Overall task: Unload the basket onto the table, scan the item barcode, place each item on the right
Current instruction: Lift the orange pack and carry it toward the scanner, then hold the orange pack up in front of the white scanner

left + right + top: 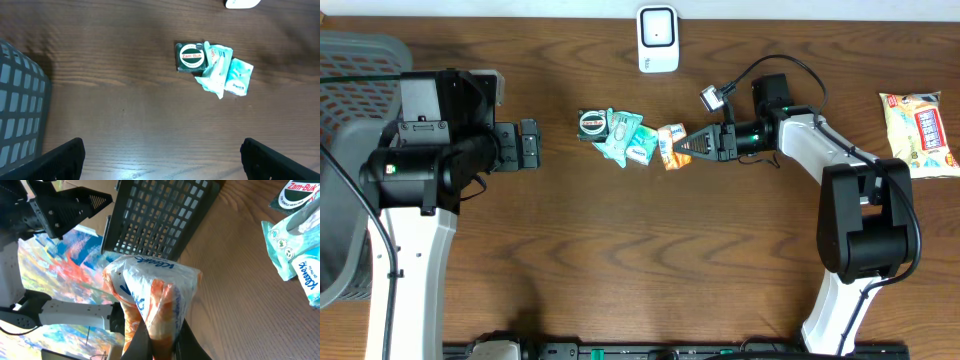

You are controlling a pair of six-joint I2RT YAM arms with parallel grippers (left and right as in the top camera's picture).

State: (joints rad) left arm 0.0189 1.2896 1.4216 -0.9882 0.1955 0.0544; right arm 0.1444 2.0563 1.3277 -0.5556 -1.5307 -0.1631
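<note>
Clock read on the overhead view, twelve at the far table edge.

1. My right gripper (692, 146) (157, 342): jaws clamped on one end of the orange-and-white packet (671, 146) (150, 295), which sticks out toward nine o'clock.
2. Teal-and-white sachets (626, 140) (295, 255): a small heap at nine o'clock of the packet, just beside it; whether they touch I cannot tell.
3. Zam-Buk tin (592, 123) (191, 56): at ten o'clock of the heap, touching it.
4. White scanner (658, 38): at eleven o'clock of my right gripper, well apart, at the far edge.
5. Snack bag (918, 133): at three o'clock, beyond my right arm.
6. My left gripper (527, 145) (160, 157): at nine o'clock of the heap, well apart, fingers (65, 156) spread wide, holding nothing.
7. Grey basket (350, 70) (20, 100): at nine o'clock, far left.
8. Wooden table (620, 250): bears all.
</note>
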